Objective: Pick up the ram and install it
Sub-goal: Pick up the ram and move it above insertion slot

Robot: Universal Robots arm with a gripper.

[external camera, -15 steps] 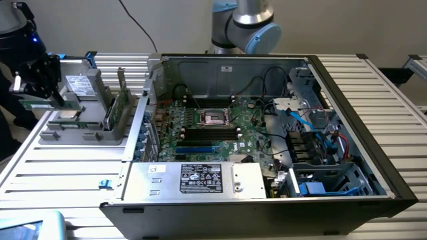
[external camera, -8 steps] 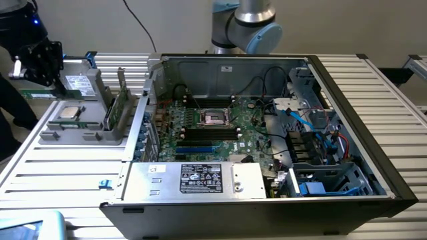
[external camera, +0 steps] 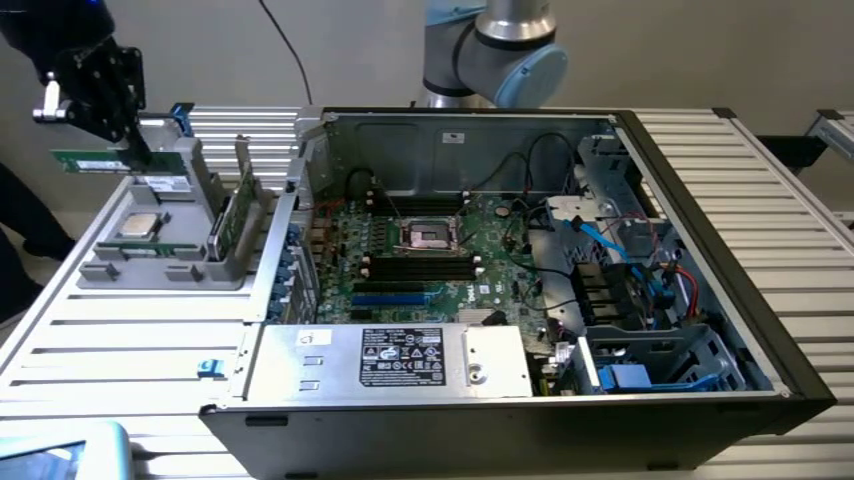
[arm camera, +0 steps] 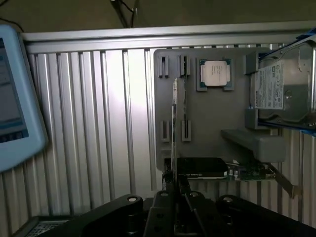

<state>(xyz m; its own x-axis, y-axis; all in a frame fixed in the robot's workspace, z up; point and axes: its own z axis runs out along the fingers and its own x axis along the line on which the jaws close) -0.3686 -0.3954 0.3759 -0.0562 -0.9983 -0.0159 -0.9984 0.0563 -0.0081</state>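
- The fingers are closed near the middle of the ram, a thin green stick.
- The ram is held above the grey holder, by the worktop's edge on the exterior view's left.
- Pick-up looks done; installing is not.
- Farther off stands the open computer case; seating the ram calls for lining it up with a memory slot.

Two long green ram sticks; one square silver processor chip; one grey boxy drive; one black computer case.
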